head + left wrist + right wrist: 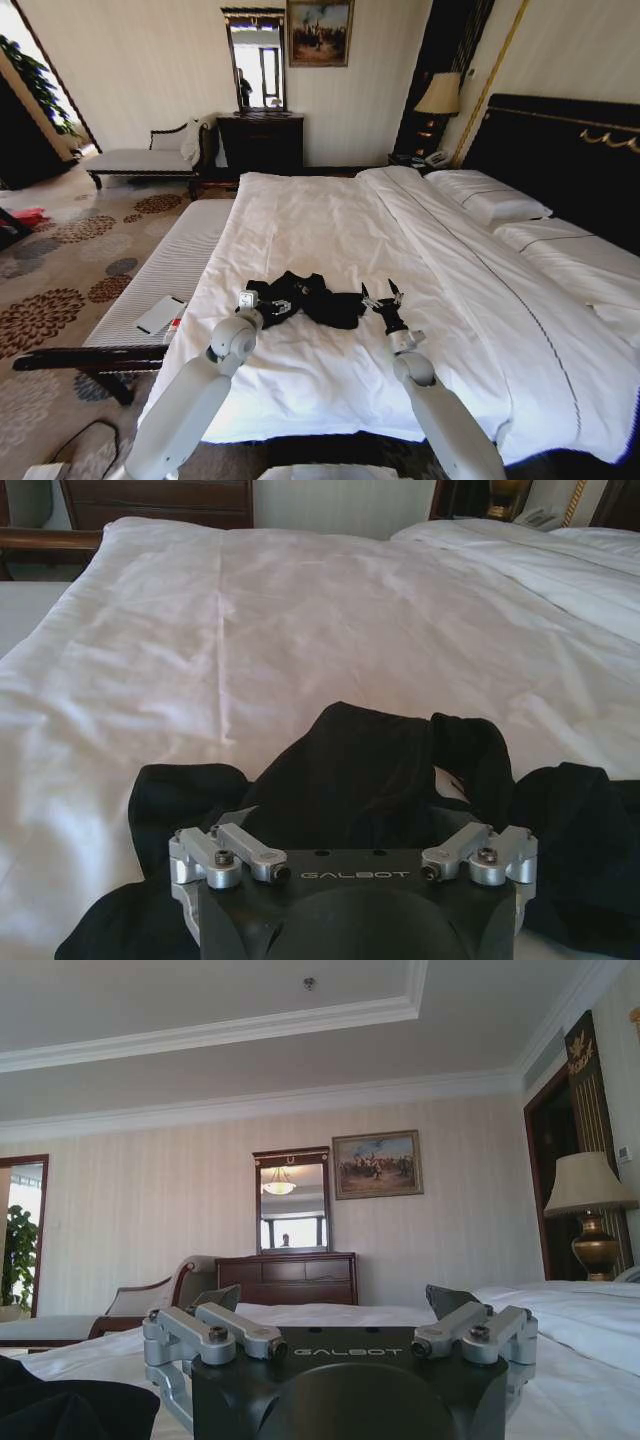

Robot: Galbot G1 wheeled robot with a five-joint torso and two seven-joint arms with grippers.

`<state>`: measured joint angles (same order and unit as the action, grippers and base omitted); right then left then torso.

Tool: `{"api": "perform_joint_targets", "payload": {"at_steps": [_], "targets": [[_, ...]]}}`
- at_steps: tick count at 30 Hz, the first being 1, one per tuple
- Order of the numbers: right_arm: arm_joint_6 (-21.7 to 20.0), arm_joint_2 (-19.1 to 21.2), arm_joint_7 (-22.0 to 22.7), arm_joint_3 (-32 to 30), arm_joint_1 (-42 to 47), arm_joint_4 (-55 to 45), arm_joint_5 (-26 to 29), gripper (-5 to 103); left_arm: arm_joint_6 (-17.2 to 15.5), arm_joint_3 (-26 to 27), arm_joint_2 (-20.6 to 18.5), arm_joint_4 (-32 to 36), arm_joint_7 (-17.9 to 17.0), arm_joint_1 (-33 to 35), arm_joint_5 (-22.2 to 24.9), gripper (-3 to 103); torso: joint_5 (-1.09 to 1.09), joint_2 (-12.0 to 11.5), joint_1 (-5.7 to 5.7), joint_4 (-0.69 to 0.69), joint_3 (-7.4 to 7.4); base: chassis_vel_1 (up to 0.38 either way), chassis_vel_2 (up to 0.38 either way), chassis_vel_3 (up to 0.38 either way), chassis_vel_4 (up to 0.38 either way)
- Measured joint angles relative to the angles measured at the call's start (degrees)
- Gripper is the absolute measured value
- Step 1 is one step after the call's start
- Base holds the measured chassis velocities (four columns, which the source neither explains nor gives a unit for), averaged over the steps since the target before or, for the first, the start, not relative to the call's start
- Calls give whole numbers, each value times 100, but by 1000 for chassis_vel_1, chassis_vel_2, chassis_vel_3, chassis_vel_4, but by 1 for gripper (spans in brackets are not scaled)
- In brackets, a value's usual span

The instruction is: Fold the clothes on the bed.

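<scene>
T-shirt (305, 297): black, crumpled on bed (330, 230).
Left hand (262, 303): at shirt's left edge, open, not yet gripping fabric.
Right hand (382, 296): fingers spread, beside shirt's right edge.

Left hand (272, 303) lowered, right hand (381, 295) spread, raised.

Hotel-style bedroom, large white bed (330, 230), dark headboard (560, 150), bedside lamp (438, 95), dresser mirror (255, 60), patterned carpet (70, 250)

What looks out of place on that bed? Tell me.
The black T-shirt lies bunched in a crumpled heap near the foot of the bed, not spread flat. The left gripper is on it; the right gripper points upward beside it.
</scene>
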<state>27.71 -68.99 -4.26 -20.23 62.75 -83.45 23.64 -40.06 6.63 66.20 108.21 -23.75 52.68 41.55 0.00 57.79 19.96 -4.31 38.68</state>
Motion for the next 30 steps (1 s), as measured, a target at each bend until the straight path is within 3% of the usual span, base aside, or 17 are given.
{"api": "perform_joint_targets", "payload": {"at_steps": [2,6,8,9,11,15,22,25,30], "targets": [[5,5,0,-13,6,-5,0,100,2,7,24,-11,-5,-10,-1,94,0,0,0,0,0,0,0,0,0],[13,9,-1,-32,18,-23,0,100,37,18,104,-53,-23,-19,-38,73,1,0,0,0,0,0,0,0,0],[13,8,-1,-34,19,-28,0,100,40,21,111,-53,-23,-15,-38,73,0,0,0,0,0,0,0,0,0],[14,8,-1,-36,23,-35,0,100,45,36,134,-53,-24,10,-35,62,0,0,0,0,0,0,0,0,0],[15,8,-1,-36,22,-37,0,100,46,42,139,-52,-24,18,-33,62,0,0,0,0,0,0,0,0,0],[16,9,2,-37,20,-40,0,100,54,94,174,-46,-24,73,-14,40,0,0,0,0,0,0,0,0,0],[16,-1,60,-9,3,-42,-2,100,100,230,199,-10,-13,125,-10,19,0,0,0,0,0,0,0,0,0],[14,12,167,53,-33,-50,8,100,113,499,172,83,5,143,77,3,0,0,0,0,0,0,0,0,0],[-94,212,353,401,-73,-224,489,100,151,860,162,212,9,93,274,0,0,0,0,1,0,0,0,0,0]]}}
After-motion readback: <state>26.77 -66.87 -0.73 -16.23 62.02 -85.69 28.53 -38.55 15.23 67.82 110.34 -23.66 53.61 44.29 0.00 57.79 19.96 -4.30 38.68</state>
